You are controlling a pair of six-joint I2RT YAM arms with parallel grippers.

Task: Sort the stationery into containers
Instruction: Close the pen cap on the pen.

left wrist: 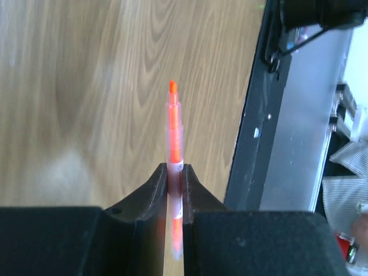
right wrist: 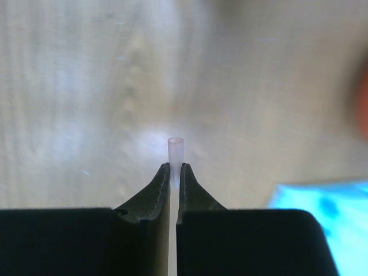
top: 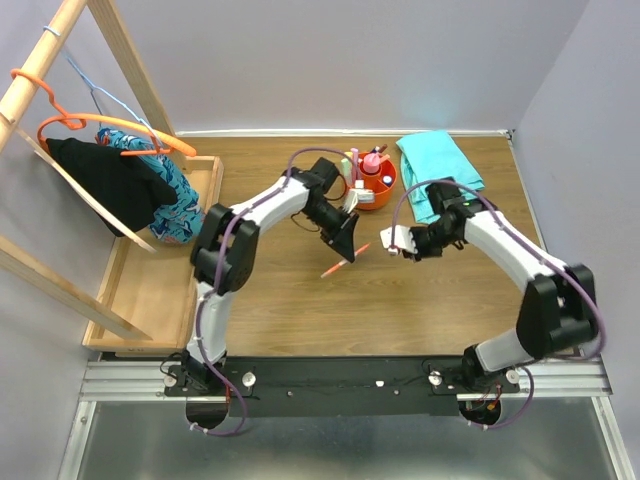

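Okay, your left claw [top: 345,243] is clamped on the orange highlighter [top: 340,265], mid-table and just in front of the orange tub [top: 386,197]. In the left wrist view the claw [left wrist: 174,168] pinches the highlighter [left wrist: 173,132] around its lower barrel. The bare orange tip sticks out past the fingertips, uncapped, over the wood of the table [left wrist: 86,86]. From above, the highlighter angles down and to the left out of the claw. You can't tell whether its tip touches the table [top: 300,310]. Your right claw [top: 395,243] sits just to the right of the left one, near it but apart. In the right wrist view that claw [right wrist: 175,167] is closed on a small clear cap [right wrist: 175,150], a pale tube with its open end poking out beyond the fingertips. The tub stands behind both claws at the far middle of the table, with a pink bottle [top: 372,160] upright in it and a few other pieces too small to name. A teal cloth [top: 440,165] lies just right of the tub. A wooden tray [top: 150,290] runs along the left side.
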